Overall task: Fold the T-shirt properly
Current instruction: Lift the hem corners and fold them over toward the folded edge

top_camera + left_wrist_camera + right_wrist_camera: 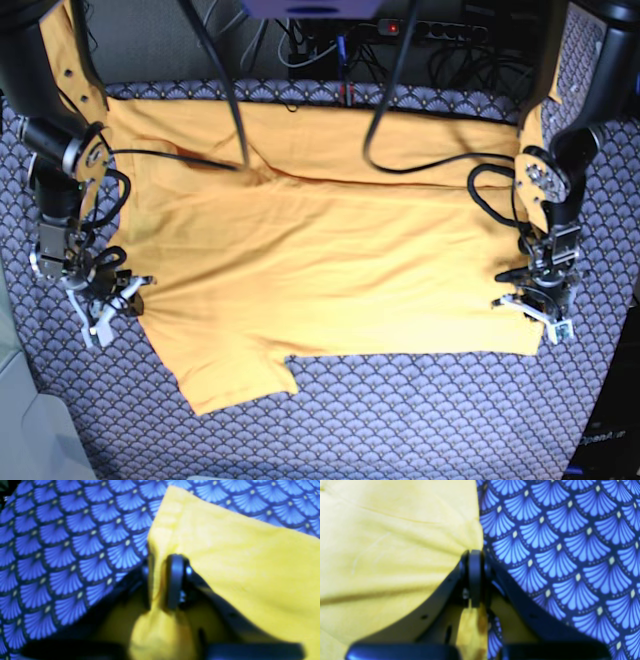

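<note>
Base view showed the T-shirt [330, 270] spread on the patterned desk [420, 420]. Left end effector [160, 580] and right end effector [475, 577] each pinched an edge; shallow bites risked slipping, skewing the fold.

A: Arm pose?
B: Both reach down steeply, wrists bent, one at each side edge of the T-shirt, well apart.
A: left gripper [160, 580]?
B: Jaws nearly together, pinching a bunched fold of the T-shirt [225, 555] near its corner.
A: right gripper [475, 577]?
B: Fully closed, the T-shirt's edge clamped between the jaws, cloth puckering toward the pinch.
</note>
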